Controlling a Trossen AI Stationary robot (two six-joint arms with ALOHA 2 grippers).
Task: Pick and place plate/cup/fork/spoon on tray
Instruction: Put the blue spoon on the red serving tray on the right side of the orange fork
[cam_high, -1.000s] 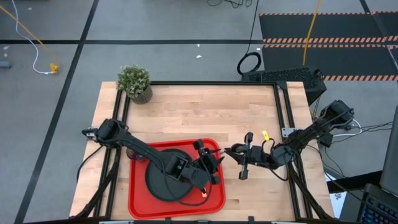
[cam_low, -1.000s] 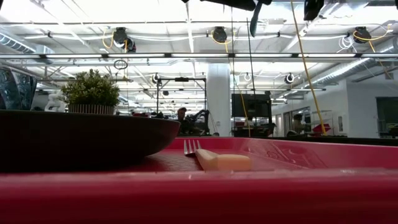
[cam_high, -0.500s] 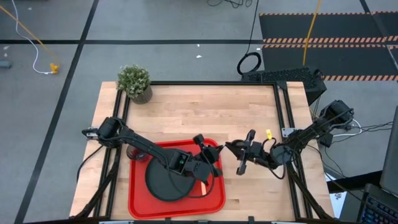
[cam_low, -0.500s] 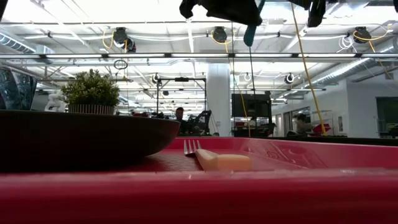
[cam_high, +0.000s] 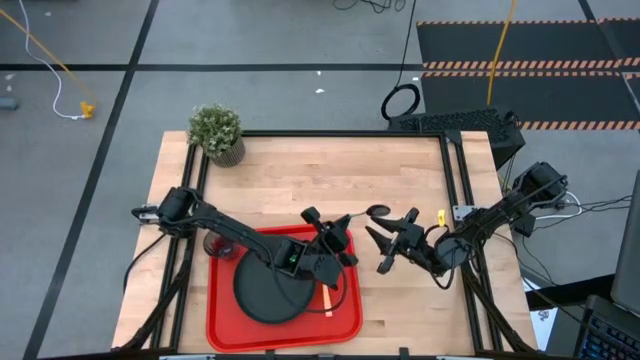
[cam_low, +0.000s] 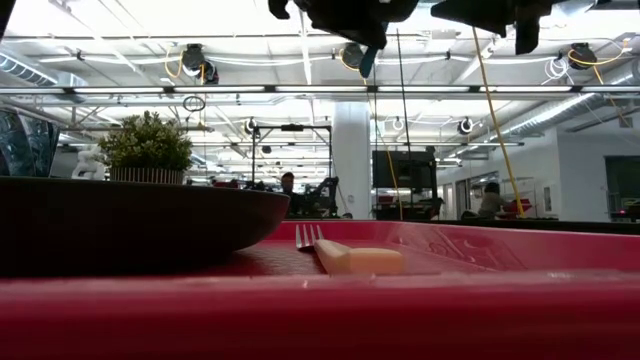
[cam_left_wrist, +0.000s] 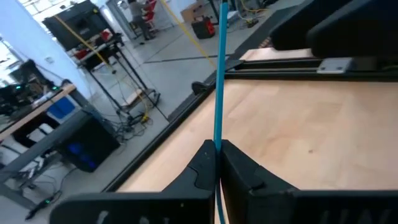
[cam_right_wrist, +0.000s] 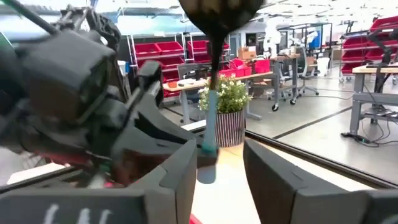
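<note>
Clamped tight: left gripper (cam_left_wrist: 217, 163) pinches the spoon (cam_left_wrist: 218, 74) by its blue handle, both fingers pressed flat against it in the left wrist cam. Right gripper (cam_right_wrist: 219, 163) has its jaws apart, the spoon outside them w/o contact that I can see; spoon bowl hangs dark at the near edge of that cam.

Looks like a handover, spoon passed from right arm to left. In the high cam the left gripper (cam_high: 333, 235) sits above the tray (cam_high: 222, 325) at its 1 o'clock corner, the right gripper (cam_high: 393, 243) just off at its 3 o'clock, over bare table (cam_high: 300, 170). Spoon bowl (cam_high: 379, 211) shows between the two, toward 12 o'clock of the right gripper.

Status of the rest:
- plate (cam_high: 262, 292) on tray, left half
- fork (cam_low: 345, 255) on tray, lying flat right of the plate; orange handle tip (cam_high: 328, 309) visible at the tray's 4 o'clock
- cup (cam_high: 216, 245) seems to sit on the tray at its 10 o'clock corner, partly under the left arm, hard to confirm
- plant (cam_high: 217, 131) at the table's 11 o'clock corner, not in play

Step in hand, my read: spoon placement, last of 4 items.

Next needs: right gripper stays by the spoon and closes on it again, no sideways drag. Then left gripper lets go as the right one takes the spoon. Risk: thin handle can pivot in a two-finger pinch, so go slow.
</note>
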